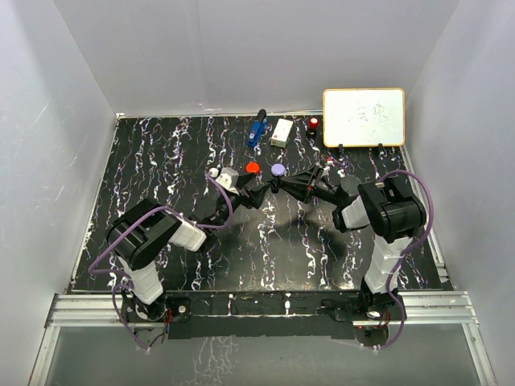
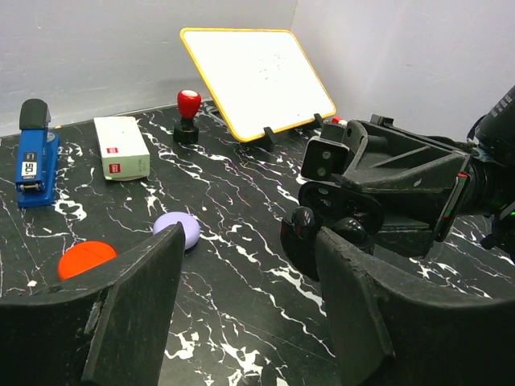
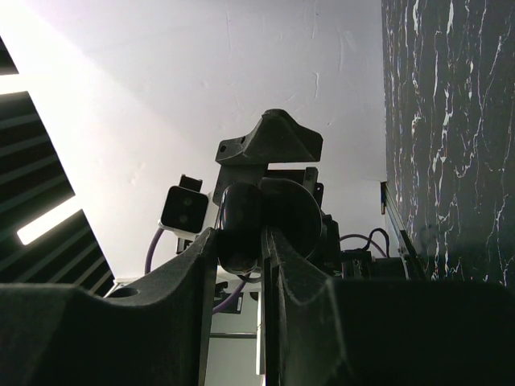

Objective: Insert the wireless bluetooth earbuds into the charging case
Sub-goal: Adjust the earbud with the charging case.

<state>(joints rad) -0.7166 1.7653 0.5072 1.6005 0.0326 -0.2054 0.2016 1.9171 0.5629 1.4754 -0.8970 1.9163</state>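
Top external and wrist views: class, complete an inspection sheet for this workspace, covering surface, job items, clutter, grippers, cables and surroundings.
Surface: black marble-patterned tabletop with white veins.
Job's things: red round case and lavender round case lie apart on the surface; black rounded case held by the right gripper; earbuds: black, seen in the open black case.
Clutter: blue stapler, white rectangular box, red-knobbed black stamp, yellow-framed whiteboard propped at the back.
Grippers: left gripper open, empty; right gripper shut on the black rounded case.
Cables: purple cables loop along both arms.
Surroundings: white walls on three sides; metal rail at the near edge.
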